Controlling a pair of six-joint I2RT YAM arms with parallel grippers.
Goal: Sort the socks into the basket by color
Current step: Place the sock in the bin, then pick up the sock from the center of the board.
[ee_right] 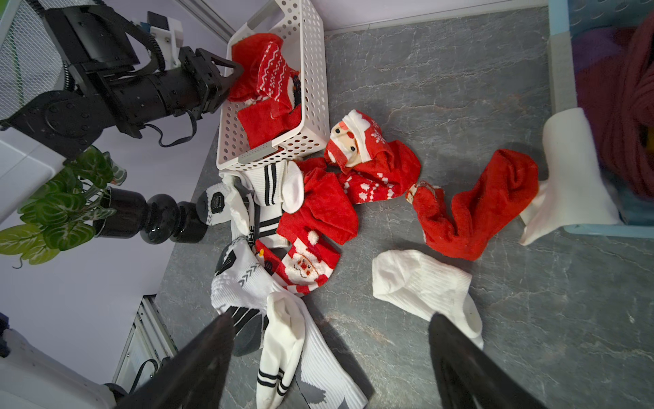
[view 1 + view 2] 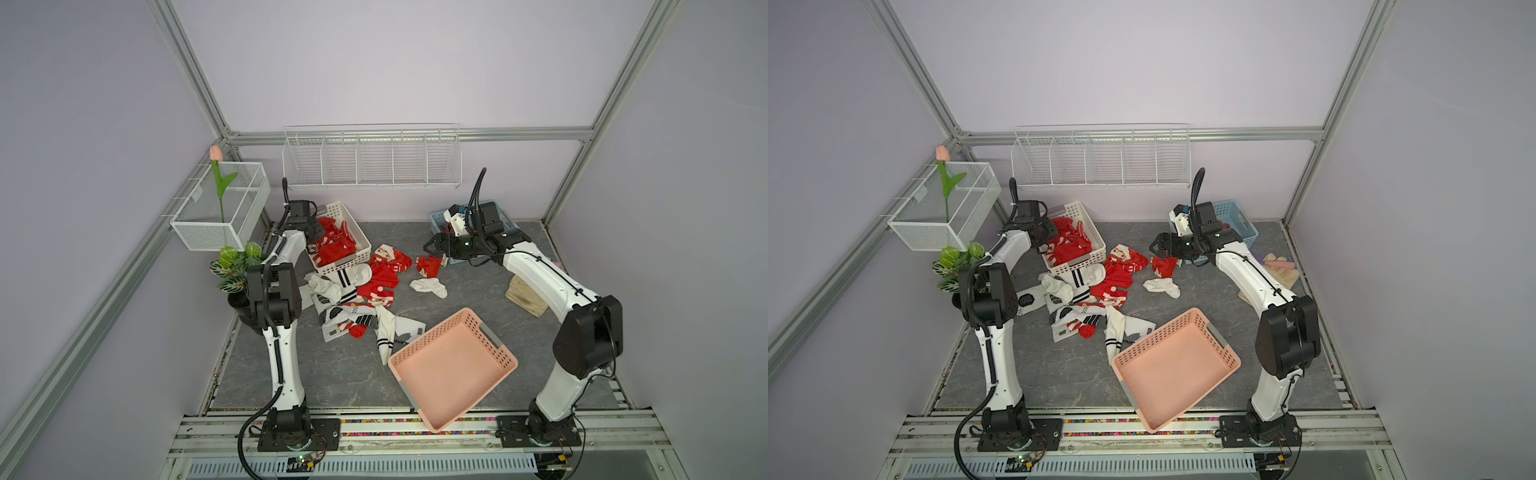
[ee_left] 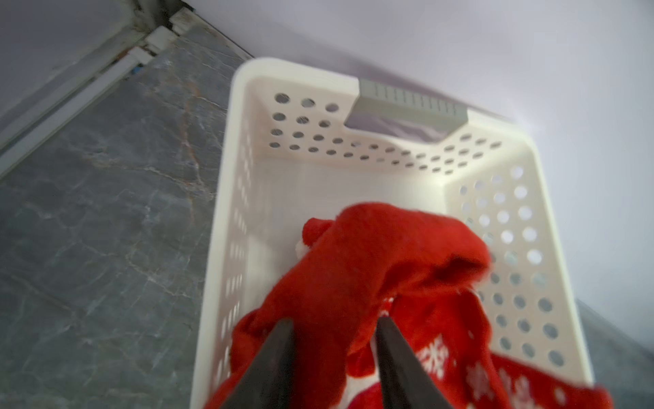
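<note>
A white basket [image 2: 360, 237] [image 3: 226, 198] at the back left holds several red socks [image 2: 334, 245]. My left gripper [image 3: 334, 324] [image 2: 316, 239] hangs over it with its jaws parted, and a red sock [image 3: 371, 255] lies between and beyond the fingers. More red and white black-striped socks [image 2: 357, 299] lie piled on the table. My right gripper [image 1: 331, 318] [image 2: 430, 247] hovers open and empty above a lone red sock [image 1: 488, 205] and a white sock [image 1: 421, 283]. Behind the right arm, a blue basket [image 2: 1237, 220] holds maroon fabric.
A pink basket [image 2: 440, 332] sits tilted at the table's front edge. Beige gloves [image 2: 525, 297] lie under the right arm, beside a pink-handled brush [image 2: 1279, 262]. A potted plant [image 2: 237, 266] stands at the left. A wire basket [image 2: 220, 208] and a wire rack [image 2: 370, 162] hang on the walls.
</note>
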